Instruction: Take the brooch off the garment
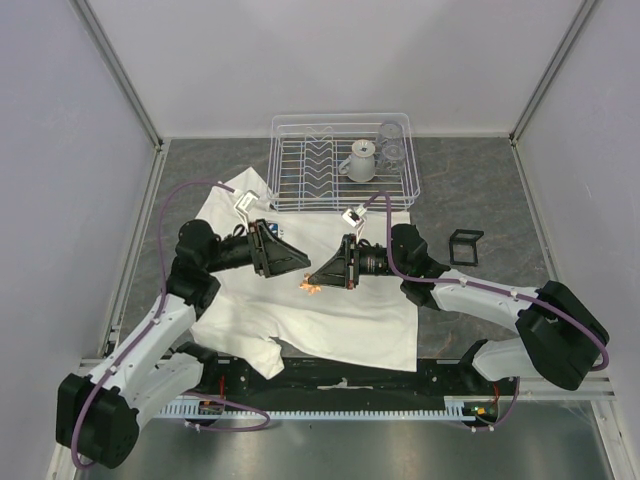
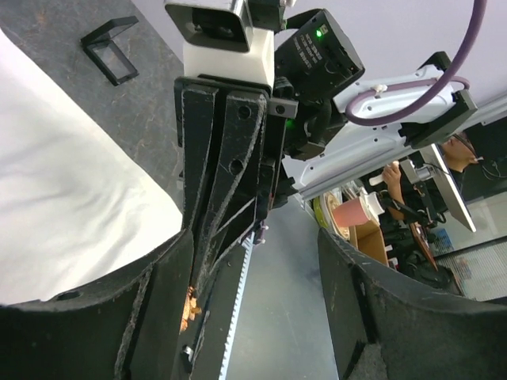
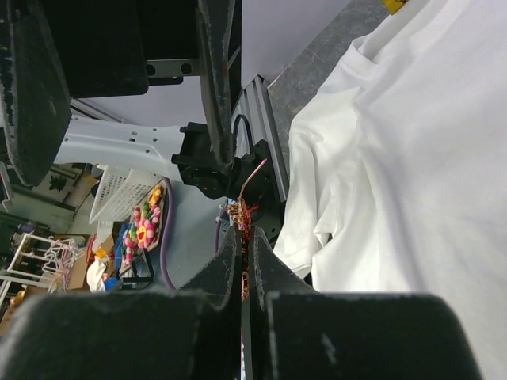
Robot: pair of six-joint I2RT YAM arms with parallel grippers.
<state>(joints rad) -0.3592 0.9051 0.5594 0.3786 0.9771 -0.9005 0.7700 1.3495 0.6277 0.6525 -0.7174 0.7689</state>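
Note:
The white T-shirt (image 1: 340, 320) lies flat on the table; it also shows in the left wrist view (image 2: 63, 198) and the right wrist view (image 3: 412, 158). Its blue logo is partly hidden. My right gripper (image 1: 314, 281) (image 3: 242, 235) is shut on the tiny orange-red brooch (image 1: 311, 288) (image 3: 241, 214), whose pin points up, clear of the cloth in the right wrist view. My left gripper (image 1: 298, 262) (image 2: 261, 317) is open, just left of the brooch and facing the right gripper. The brooch (image 2: 190, 305) shows by its left finger.
A white wire dish rack (image 1: 283, 190) stands at the back with a white jug (image 1: 360, 160) and a glass (image 1: 392, 150) in it. A small black frame (image 1: 465, 245) lies right of the shirt. Grey walls enclose the table.

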